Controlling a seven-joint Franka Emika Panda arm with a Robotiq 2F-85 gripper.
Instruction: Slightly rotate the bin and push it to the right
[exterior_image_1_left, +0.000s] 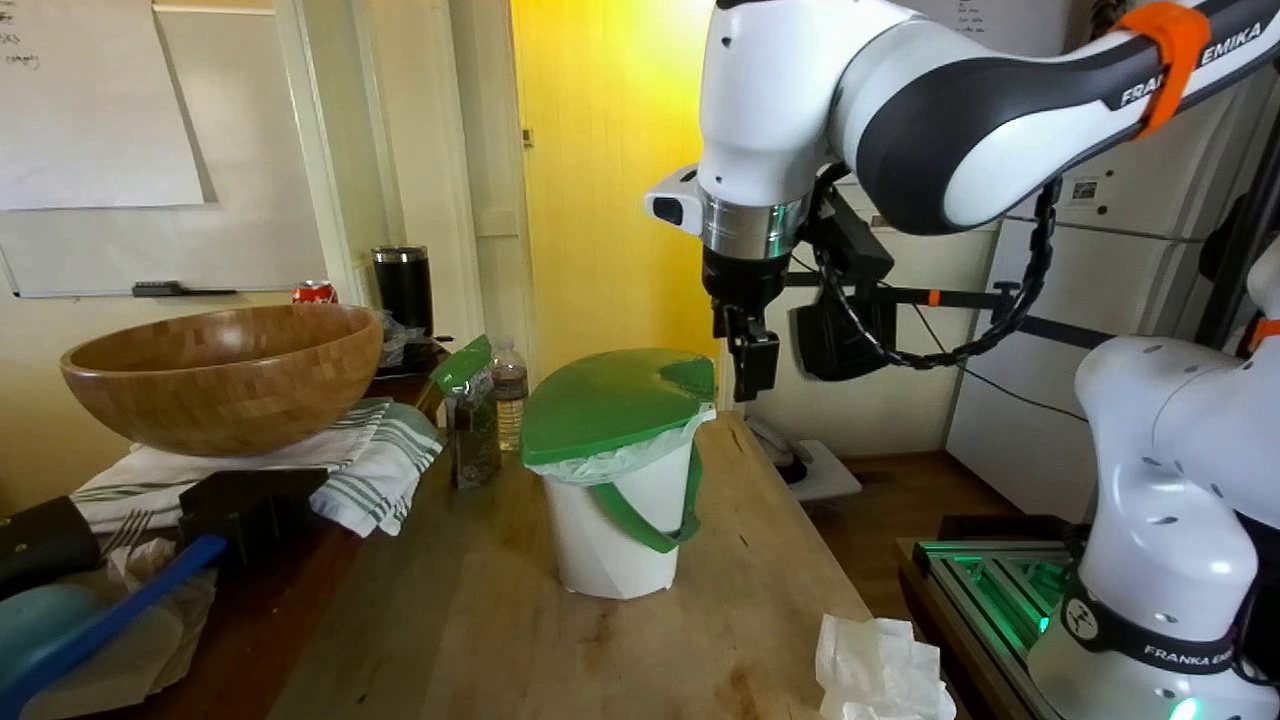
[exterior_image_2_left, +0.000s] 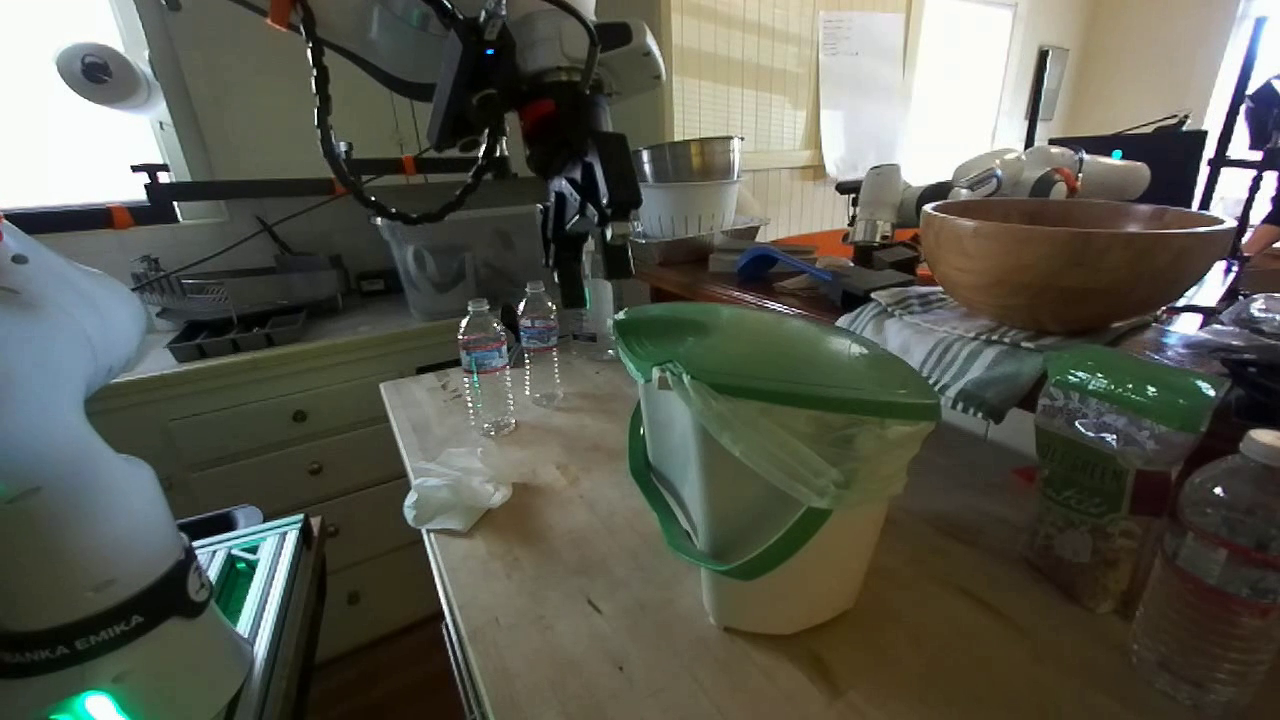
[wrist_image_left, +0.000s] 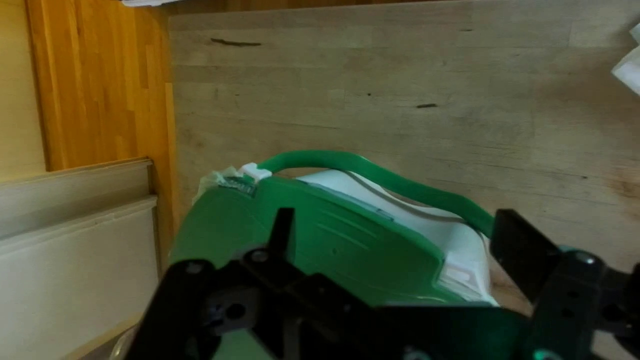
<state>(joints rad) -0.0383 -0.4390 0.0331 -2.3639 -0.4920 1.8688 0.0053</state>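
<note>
The white bin (exterior_image_1_left: 608, 545) stands upright on the wooden table, with a green lid (exterior_image_1_left: 610, 410) and a clear liner under its rim. Its green handle (exterior_image_1_left: 640, 525) hangs down along one side. The bin also shows in an exterior view (exterior_image_2_left: 795, 595), with the lid (exterior_image_2_left: 780, 355) slanting, and the lid fills the lower middle of the wrist view (wrist_image_left: 345, 240). My gripper (exterior_image_1_left: 750, 365), seen also in an exterior view (exterior_image_2_left: 595, 285), points down near the lid's edge, at about lid height. In the wrist view its fingers (wrist_image_left: 395, 220) are wide apart with nothing gripped. Contact with the bin cannot be told.
A wooden bowl (exterior_image_1_left: 225, 375) sits on a striped towel (exterior_image_1_left: 375, 475). A green-topped bag (exterior_image_1_left: 470, 420) and a bottle (exterior_image_1_left: 510, 395) stand close beside the bin. Crumpled paper (exterior_image_1_left: 875, 665) lies at the table's edge. Two bottles (exterior_image_2_left: 487, 375) (exterior_image_2_left: 540, 345) stand at the table's far end.
</note>
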